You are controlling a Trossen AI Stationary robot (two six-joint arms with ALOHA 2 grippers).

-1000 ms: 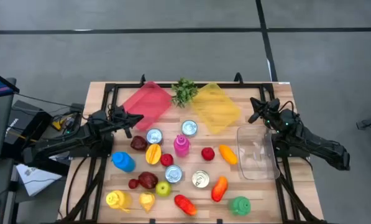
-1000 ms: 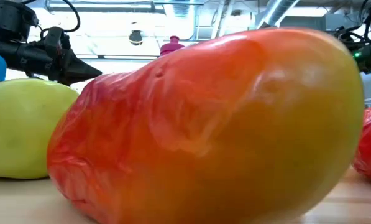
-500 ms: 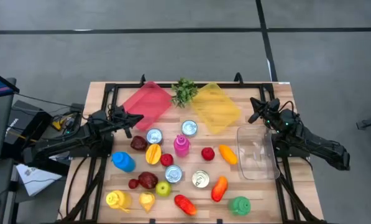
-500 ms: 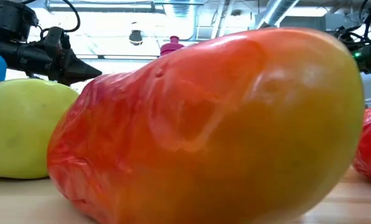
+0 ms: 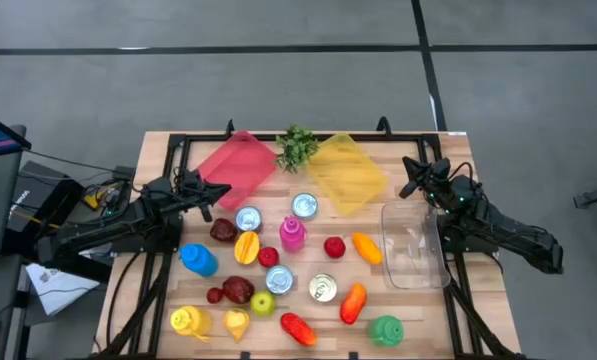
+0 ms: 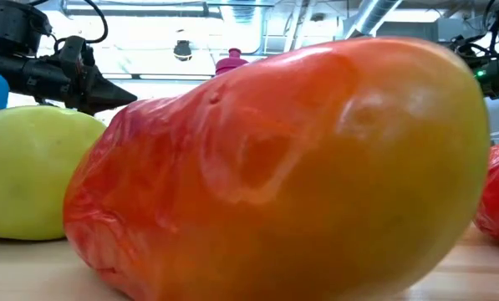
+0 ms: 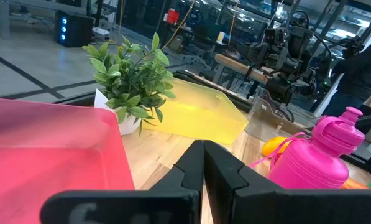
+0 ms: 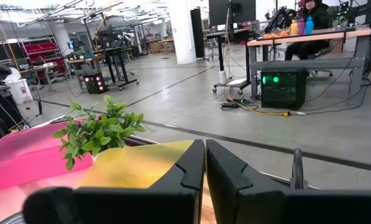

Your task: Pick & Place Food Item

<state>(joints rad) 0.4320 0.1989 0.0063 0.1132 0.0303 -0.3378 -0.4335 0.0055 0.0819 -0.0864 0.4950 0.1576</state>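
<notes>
From above, I saw toy food items [image 5: 278,270] scattered mid-bench, the left gripper [image 5: 221,190] by the pink tray [image 5: 236,160], the right gripper [image 5: 408,178] beside the clear container [image 5: 413,245]. Low view: an orange-red fruit [image 6: 282,167] filled most of it. Wrist views showed both jaws pressed together (holding nothing).

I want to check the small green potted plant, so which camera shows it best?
The left wrist view: the small green potted plant is close, with leaves and white pot clear. High view shows it tiny from above; right wrist view shows its leaves; low view hides it.
</notes>
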